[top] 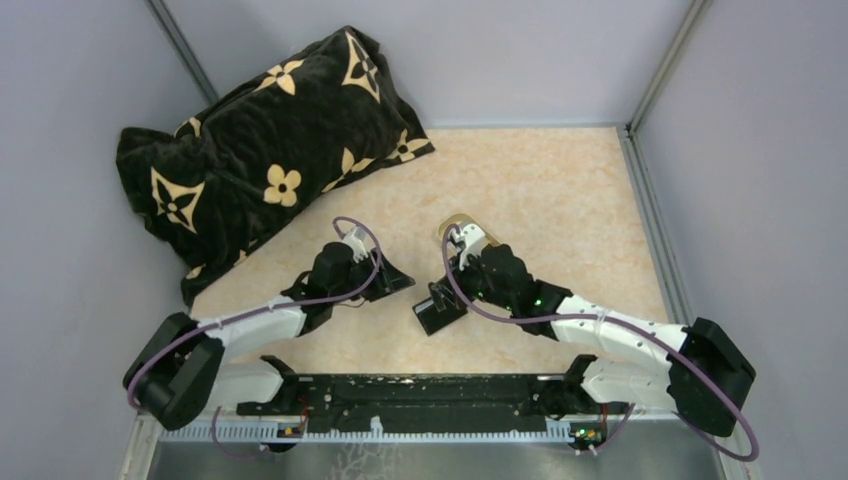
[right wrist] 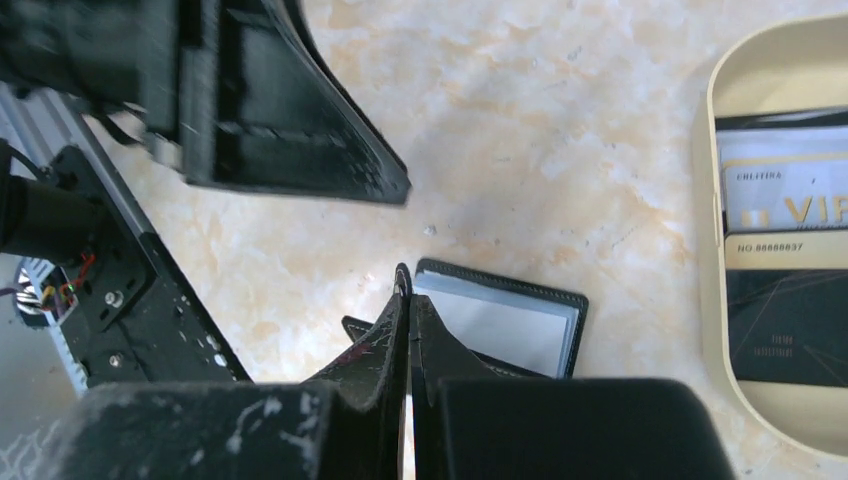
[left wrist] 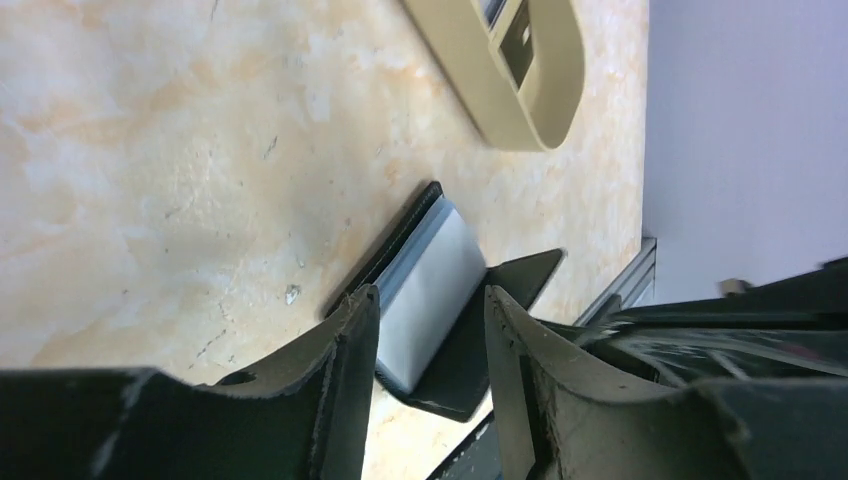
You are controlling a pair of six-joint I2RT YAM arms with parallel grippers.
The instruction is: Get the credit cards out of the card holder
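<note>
The black card holder (right wrist: 500, 325) lies open on the marble tabletop, its pale silvery-blue inner panel facing up. My right gripper (right wrist: 408, 288) is shut on the holder's raised black cover flap. In the top view the right gripper (top: 441, 300) sits right over the card holder (top: 437, 317). Just left of it, my left gripper (top: 392, 278) is open. In the left wrist view the left gripper (left wrist: 430, 295) has nothing between its fingers, and the card holder (left wrist: 440, 265) shows beyond the gap. Credit cards (right wrist: 785, 195), one pale with gold lettering and one dark, lie in the oval tray (right wrist: 712, 220).
The gold-rimmed tray (top: 458, 226) sits just beyond the right wrist, mostly hidden by it. A big black flowered pillow (top: 260, 150) fills the back left. Grey walls close in three sides. The black mounting rail (top: 420, 395) runs along the near edge.
</note>
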